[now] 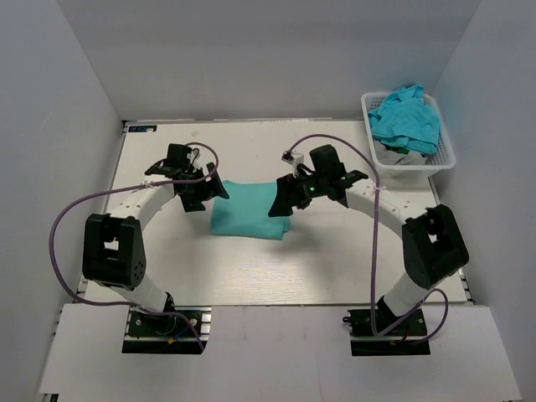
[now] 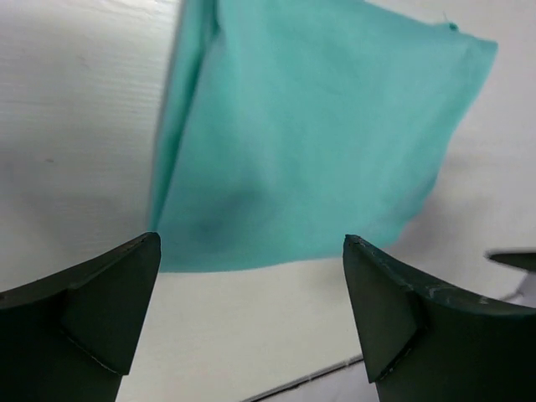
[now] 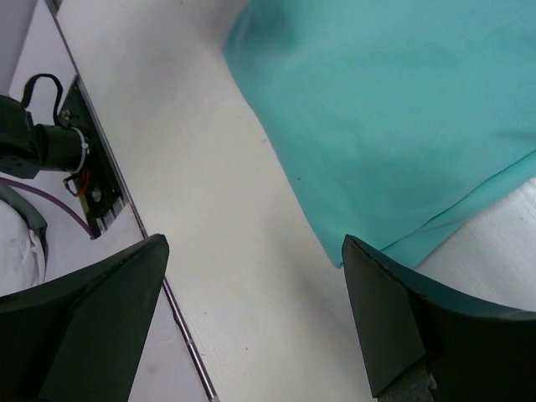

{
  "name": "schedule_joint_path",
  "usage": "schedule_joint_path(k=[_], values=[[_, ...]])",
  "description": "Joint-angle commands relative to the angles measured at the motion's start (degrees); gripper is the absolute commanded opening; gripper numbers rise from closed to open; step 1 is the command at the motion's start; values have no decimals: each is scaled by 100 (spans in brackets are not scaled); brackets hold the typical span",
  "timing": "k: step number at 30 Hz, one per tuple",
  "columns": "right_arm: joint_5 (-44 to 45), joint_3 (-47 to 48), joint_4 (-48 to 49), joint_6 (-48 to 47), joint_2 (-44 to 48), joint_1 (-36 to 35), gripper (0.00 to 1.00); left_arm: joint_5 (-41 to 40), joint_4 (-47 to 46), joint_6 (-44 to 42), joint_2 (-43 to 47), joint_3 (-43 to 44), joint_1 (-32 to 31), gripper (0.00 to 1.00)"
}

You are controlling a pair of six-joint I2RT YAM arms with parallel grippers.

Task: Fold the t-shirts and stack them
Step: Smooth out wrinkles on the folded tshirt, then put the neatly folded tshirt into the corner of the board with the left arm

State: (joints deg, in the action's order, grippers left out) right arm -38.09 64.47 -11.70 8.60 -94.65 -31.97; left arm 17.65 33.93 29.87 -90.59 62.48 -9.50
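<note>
Two pincers, both with jaws spread wide and gripping nothing. One folded teal t-shirt [image 1: 247, 209] lies flat on the table [image 1: 251, 268] between them, with the left pincer [image 1: 203, 191] at its left edge and the right pincer [image 1: 283, 201] at its right edge. Well beyond the right pincer, one white basket [image 1: 419, 168] holds a crumpled heap of turquoise t-shirts [image 1: 406, 121]; their number cannot be told.
</note>
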Motion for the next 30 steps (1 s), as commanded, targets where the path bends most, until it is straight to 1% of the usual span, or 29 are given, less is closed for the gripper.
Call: schedule_joint_path(k=[1, 2, 4, 5, 9, 10, 11, 12, 14, 15, 17, 18, 20, 21, 23, 24, 26, 28, 29, 30], values=[[178, -22, 54, 97, 324, 24, 90, -771, 551, -148, -361, 317, -8, 100], [179, -92, 54, 115, 351, 41, 90, -824, 553, -148, -485, 457, -8, 100], [196, -136, 46, 168, 439, 50, 90, -825, 405, -148, -626, 458, -61, 96], [188, -188, 45, 168, 474, 50, 90, -764, 238, -148, -688, 354, -61, 89], [328, -119, -165, 19, 360, 103, 90, 35, -299, -148, -942, 133, -113, 81], [337, -101, -192, -7, 360, 129, 90, 89, -378, -148, -943, 55, -114, 79], [311, -118, -174, -16, 351, 129, 90, 90, -440, -148, -1013, -24, -183, 76], [311, -127, -166, -8, 351, 147, 90, 3, -440, -148, -1014, -25, -184, 76], [319, -154, -113, 1, 368, 156, 90, -147, -440, -148, -1171, -25, -236, 68], [319, -162, -121, 1, 360, 199, 90, -330, -440, -87, -1224, -25, -298, 61], [302, -145, -113, 28, 386, 243, 90, -673, -440, -25, -1304, -25, -359, 52], [293, -154, -130, 28, 369, 243, 90, -771, -501, 45, -1382, -25, -421, 46], [310, -163, -165, -69, 325, 270, 90, -1051, -581, 98, -1531, -78, -482, 38], [337, -163, -200, -60, 307, 287, 90, -1131, -581, 177, -1611, 9, -483, 30], [319, -171, -218, -51, 254, 340, 90, -1368, -293, 238, -1795, 185, -536, 17], [311, -206, -210, -34, 237, 366, 90, -1474, -195, 352, -1952, 377, -536, 0], [145, -233, -175, -60, 219, 428, 90, -1667, -124, 528, -2016, 554, -457, 0], [39, -224, -157, -86, 193, 481, 90, -1668, -10, 599, -2068, 730, -299, 0], [3, -215, -148, -78, 175, 524, 90, -1921, 78, 651, -2138, 870, -298, 0], [-23, -207, -131, -69, 158, 568, 90, -2184, 444, 652, -2139, 1306, -298, 0]])
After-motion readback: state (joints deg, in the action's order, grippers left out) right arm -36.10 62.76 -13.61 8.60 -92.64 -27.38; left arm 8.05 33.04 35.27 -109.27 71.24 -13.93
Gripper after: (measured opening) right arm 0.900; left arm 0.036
